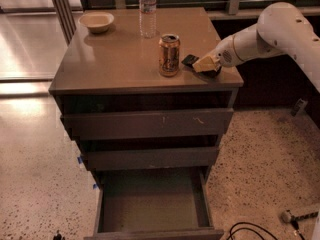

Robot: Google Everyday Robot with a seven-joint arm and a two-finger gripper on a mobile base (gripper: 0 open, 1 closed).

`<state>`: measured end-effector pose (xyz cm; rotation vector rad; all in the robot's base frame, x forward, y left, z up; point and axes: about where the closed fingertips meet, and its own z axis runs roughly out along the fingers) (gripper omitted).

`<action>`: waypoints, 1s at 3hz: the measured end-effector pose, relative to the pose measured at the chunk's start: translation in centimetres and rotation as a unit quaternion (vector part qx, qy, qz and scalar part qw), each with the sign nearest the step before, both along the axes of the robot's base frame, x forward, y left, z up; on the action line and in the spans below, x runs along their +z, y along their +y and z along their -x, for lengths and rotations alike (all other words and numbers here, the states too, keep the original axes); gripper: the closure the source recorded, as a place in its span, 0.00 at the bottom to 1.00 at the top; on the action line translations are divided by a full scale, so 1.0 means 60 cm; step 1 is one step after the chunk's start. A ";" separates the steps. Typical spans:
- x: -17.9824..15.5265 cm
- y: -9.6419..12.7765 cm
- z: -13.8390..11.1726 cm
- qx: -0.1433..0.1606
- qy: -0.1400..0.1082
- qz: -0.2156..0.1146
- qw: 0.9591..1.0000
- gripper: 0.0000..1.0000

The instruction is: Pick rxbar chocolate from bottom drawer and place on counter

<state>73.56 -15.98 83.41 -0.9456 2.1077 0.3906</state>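
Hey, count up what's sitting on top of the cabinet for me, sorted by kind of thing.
bowl: 1
water bottle: 1
drink can: 1
rxbar chocolate: 1, right at the hand, near the right edge of the counter
Total: 4
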 end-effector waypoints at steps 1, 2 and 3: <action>0.000 0.000 0.000 0.000 0.000 0.000 1.000 0.03; 0.000 0.000 0.000 0.000 0.000 0.000 1.000 0.00; 0.000 0.000 0.000 0.000 0.000 0.000 1.000 0.00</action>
